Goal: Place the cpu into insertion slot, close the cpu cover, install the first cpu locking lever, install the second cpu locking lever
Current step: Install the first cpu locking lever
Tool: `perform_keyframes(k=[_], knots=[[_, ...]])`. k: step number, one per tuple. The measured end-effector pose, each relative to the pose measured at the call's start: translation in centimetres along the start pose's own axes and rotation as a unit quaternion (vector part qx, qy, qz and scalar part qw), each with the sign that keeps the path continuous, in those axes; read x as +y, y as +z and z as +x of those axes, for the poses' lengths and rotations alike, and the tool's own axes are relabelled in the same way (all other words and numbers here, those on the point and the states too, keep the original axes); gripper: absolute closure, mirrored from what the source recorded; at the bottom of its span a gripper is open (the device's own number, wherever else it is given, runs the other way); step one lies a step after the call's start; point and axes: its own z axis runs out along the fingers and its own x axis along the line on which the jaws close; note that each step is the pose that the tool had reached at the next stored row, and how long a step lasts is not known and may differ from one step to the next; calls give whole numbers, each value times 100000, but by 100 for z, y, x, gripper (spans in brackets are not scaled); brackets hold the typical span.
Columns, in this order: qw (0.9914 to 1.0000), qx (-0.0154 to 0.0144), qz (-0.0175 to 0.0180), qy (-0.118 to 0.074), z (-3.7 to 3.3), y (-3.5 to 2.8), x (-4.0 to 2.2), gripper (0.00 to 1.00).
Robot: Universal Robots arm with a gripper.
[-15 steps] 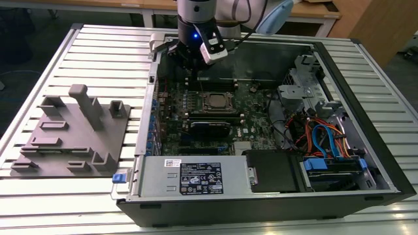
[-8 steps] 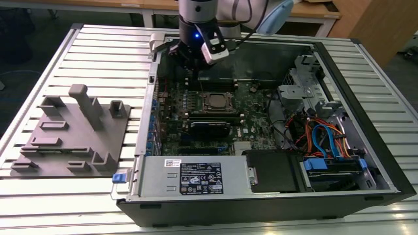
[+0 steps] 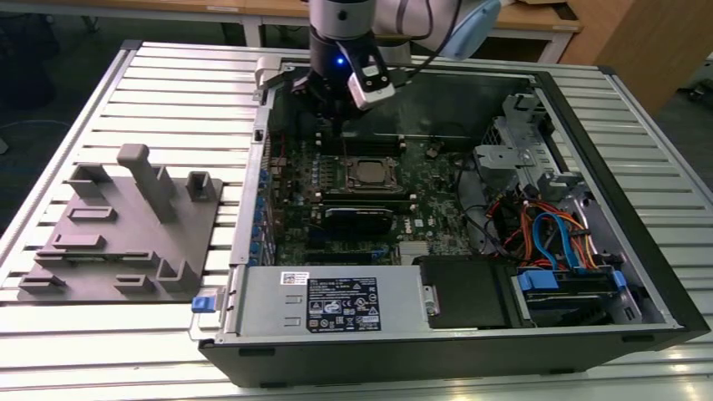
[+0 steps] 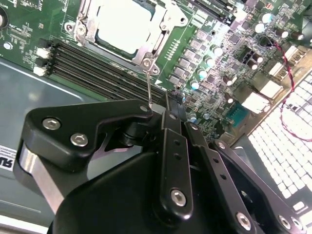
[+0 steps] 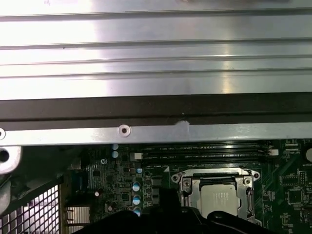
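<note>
The cpu (image 4: 122,24) (image 5: 219,201) lies flat in the insertion slot (image 3: 368,174) on the green board. The silver cpu cover (image 4: 153,46) (image 5: 214,174) is folded down around it, and the chip's top shows through the window. One thin wire cpu locking lever (image 4: 149,85) stands up from the socket's corner. Its free end meets the tips of my gripper (image 4: 168,105) (image 3: 332,125), which is shut on that end. In the exterior view the gripper hangs just behind the socket, inside the open case.
Long black memory slots (image 4: 97,68) run beside the socket. The case's metal wall (image 5: 156,131) is close behind the gripper. A drive cage and cables (image 3: 557,242) fill the exterior view's right. A grey fixture plate (image 3: 123,225) lies outside the case at its left.
</note>
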Motion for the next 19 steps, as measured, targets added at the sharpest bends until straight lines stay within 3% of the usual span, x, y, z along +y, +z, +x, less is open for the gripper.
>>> perform_keyframes(k=[13, 19], knots=[[100000, 2, 1, 3, -154, 1, 7, 90], [100000, -1, 3, 5, -183, 1, 8, 90]])
